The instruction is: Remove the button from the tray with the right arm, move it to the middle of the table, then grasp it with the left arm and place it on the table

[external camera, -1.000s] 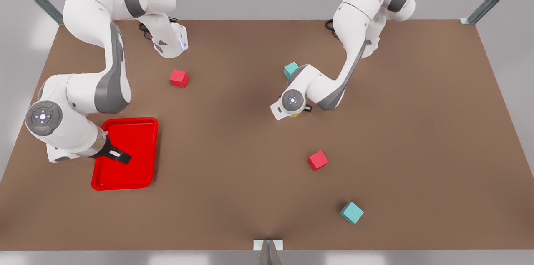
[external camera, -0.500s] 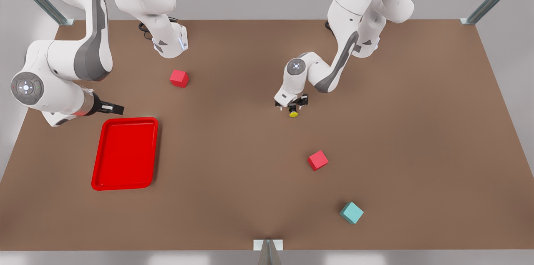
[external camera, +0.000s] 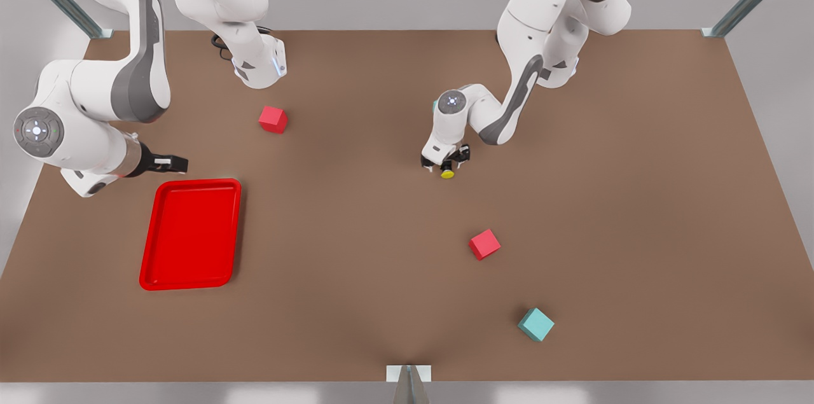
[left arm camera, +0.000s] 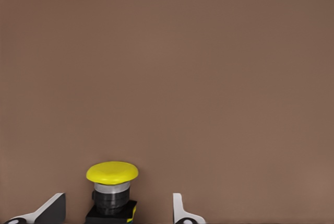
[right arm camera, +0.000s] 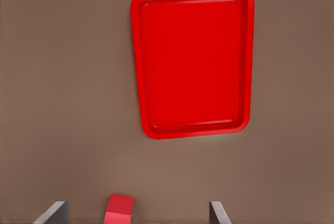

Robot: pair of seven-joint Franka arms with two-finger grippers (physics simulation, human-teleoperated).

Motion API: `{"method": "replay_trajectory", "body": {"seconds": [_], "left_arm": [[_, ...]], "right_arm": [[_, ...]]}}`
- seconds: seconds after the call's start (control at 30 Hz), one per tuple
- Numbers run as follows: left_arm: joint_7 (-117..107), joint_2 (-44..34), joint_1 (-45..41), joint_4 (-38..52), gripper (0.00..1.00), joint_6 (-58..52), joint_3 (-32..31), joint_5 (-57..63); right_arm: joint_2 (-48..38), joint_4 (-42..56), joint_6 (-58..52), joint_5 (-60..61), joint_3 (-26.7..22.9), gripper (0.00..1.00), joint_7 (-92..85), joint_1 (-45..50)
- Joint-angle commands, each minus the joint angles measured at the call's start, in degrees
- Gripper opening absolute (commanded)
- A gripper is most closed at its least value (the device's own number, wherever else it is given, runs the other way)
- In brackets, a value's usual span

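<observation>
the button (external camera: 448, 172) stands upright on the table (external camera: 356, 232) near the middle, yellow cap up, dark boxy body on the brown surface. the left gripper (external camera: 445, 162) hangs right over it, fingers apart, and in the front view the yellow cap peeks out at about 5 o'clock from the black fingers. in the left wrist view the button (left arm camera: 111, 192) sits between the two fingertips (left arm camera: 52, 209), nearer one of them than the other, with bare table (left arm camera: 209, 78) showing on both sides of it, so neither pad touches it. the left gripper (left arm camera: 115, 211) is spread wider than the button's body.

the left arm (external camera: 515, 86) reaches in from its base at about 1 o'clock of the table.

the right gripper (external camera: 170, 164) is off at about 9 o'clock of the table, held above the surface just past the far short rim of the tray (external camera: 191, 233). its fingers point toward the front view's right. in the right wrist view the fingertips (right arm camera: 56, 211) stand wide apart with nothing between them but the table, the red tray (right arm camera: 193, 59) lies bare below the camera, and a red cube (right arm camera: 120, 209) shows near the fingers. the right gripper (right arm camera: 138, 212) grips nothing. the right arm (external camera: 127, 73) waits there.

the button is well apart from the tray, roughly at 2 o'clock from it. another red cube (external camera: 484, 243) lies at about 5 o'clock from the button, and a teal cube (external camera: 535, 324) farther out the same way.
</observation>
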Motion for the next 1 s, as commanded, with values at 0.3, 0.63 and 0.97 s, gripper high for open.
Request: {"method": "replay_trajectory", "body": {"seconds": [0.3, 0.63, 0.97], "left_arm": [[1.73, 1.85, 0.29, 0.08, 1.0, -0.03, 0.06, 0.55], [1.73, 1.68, 0.99, 0.26, 0.62, -0.2, 0.06, 0.55], [1.73, 1.59, 1.52, 1.05, 0.46, -1.43, 0.06, 0.28]], "right_arm": [[0.0, 0.02, 0.12, 0.03, 0.0, 1.0, -6.01, -0.01], [-0.09, 0.2, 0.03, -0.05, 0.0, 1.0, -5.92, -0.01], [-0.09, 0.29, 0.12, 0.03, 0.0, 1.0, -5.92, -0.01]]}}
